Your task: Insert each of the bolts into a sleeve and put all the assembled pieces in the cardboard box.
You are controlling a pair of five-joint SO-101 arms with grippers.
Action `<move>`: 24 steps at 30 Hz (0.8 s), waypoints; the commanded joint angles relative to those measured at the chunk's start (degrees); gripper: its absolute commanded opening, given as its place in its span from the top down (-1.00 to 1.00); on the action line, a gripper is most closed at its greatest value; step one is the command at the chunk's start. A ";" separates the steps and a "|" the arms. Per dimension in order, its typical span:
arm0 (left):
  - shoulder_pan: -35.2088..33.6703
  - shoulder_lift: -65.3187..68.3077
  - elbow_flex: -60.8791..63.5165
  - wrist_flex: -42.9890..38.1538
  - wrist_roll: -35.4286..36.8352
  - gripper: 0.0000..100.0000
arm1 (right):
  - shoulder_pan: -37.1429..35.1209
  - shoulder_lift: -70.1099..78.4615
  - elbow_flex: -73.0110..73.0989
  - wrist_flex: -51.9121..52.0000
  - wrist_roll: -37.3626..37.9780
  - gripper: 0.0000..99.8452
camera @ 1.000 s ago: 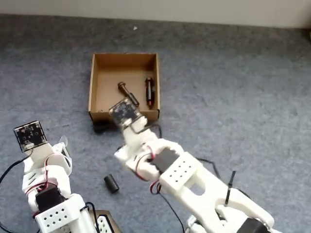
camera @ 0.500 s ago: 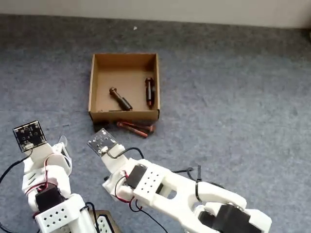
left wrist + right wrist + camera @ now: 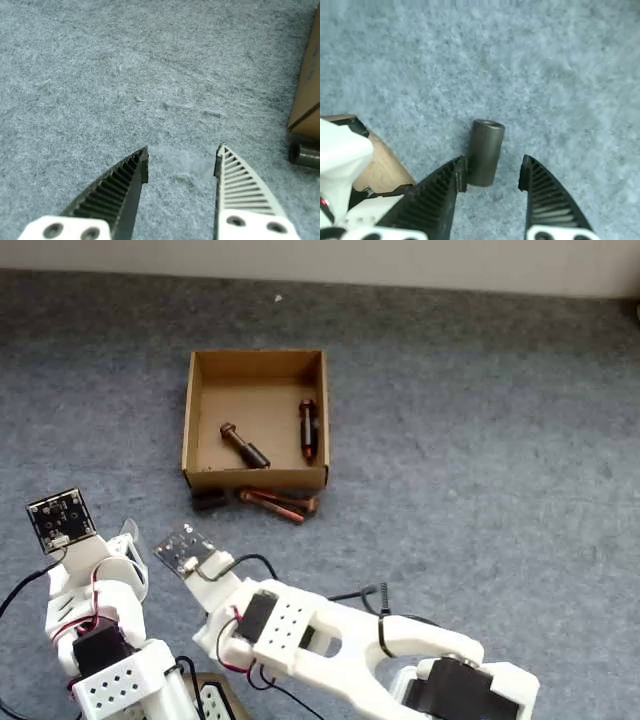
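Your right gripper (image 3: 493,160) hangs low over the grey surface (image 3: 570,75). Its fingers (image 3: 442,187) are spread and hold nothing. A dark sleeve (image 3: 486,150) lies flat between them. It sits off centre, with its side at or against the black finger and a clear gap to the other one. Only its near end lies between the tips, and the open end points away past them.

If you close from here, I expect the black finger to shove the sleeve first. A round piece on this surface may roll or swing out. A pinch that catches only the end could squirt it forward or leave it hanging crooked, which would make threading a bolt awkward. Parts of the other arm sit close beside this gripper, so a wide correction risks a knock.

Your left gripper (image 3: 182,149) is also spread and empty over bare surface. A second sleeve (image 3: 304,154) lies near it, just beside the cardboard box (image 3: 255,360). Two bolts (image 3: 278,503) lie outside against the box's front wall. Two assembled pieces (image 3: 243,445) rest inside the box.
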 commanded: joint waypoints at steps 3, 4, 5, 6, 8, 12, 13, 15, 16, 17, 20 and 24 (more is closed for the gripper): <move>-0.22 -0.40 -2.24 -1.23 0.53 0.53 | -0.57 0.22 -1.01 -0.22 -0.62 0.68; -0.22 -0.40 -2.24 -1.23 0.53 0.53 | -0.57 0.22 -1.01 -0.22 -0.62 0.68; -0.22 -0.40 -2.24 -1.23 0.53 0.53 | -0.57 0.22 -1.01 -0.22 -0.62 0.68; -0.22 -0.40 -2.24 -1.23 0.53 0.53 | -0.57 0.22 -1.10 -0.22 -0.44 0.68; -0.22 -0.40 -2.24 -1.23 0.53 0.53 | -0.13 0.22 -1.01 -0.22 -0.26 0.68; -0.22 -0.40 -2.24 -1.23 0.53 0.53 | 0.57 0.22 -0.92 -0.22 -0.18 0.71; -0.22 -0.40 -2.24 -1.23 0.53 0.53 | 0.57 0.31 -0.92 -0.22 -0.18 0.74; -0.22 -0.40 -2.24 -1.23 0.53 0.53 | 0.75 0.31 -1.01 -0.22 -0.09 0.80; -0.22 -0.40 -2.24 -1.23 0.53 0.53 | 0.75 0.31 -1.19 -0.22 -0.09 0.82; -0.22 -0.40 -2.24 -1.23 0.53 0.53 | 0.75 0.31 -1.19 -0.22 -0.09 0.83; -0.22 -0.40 -2.15 -1.23 0.44 0.53 | 0.75 0.48 -1.10 -0.22 -0.09 0.83; -0.22 -0.40 -2.07 -1.23 0.35 0.53 | 1.89 6.37 -1.45 -0.22 -0.09 0.83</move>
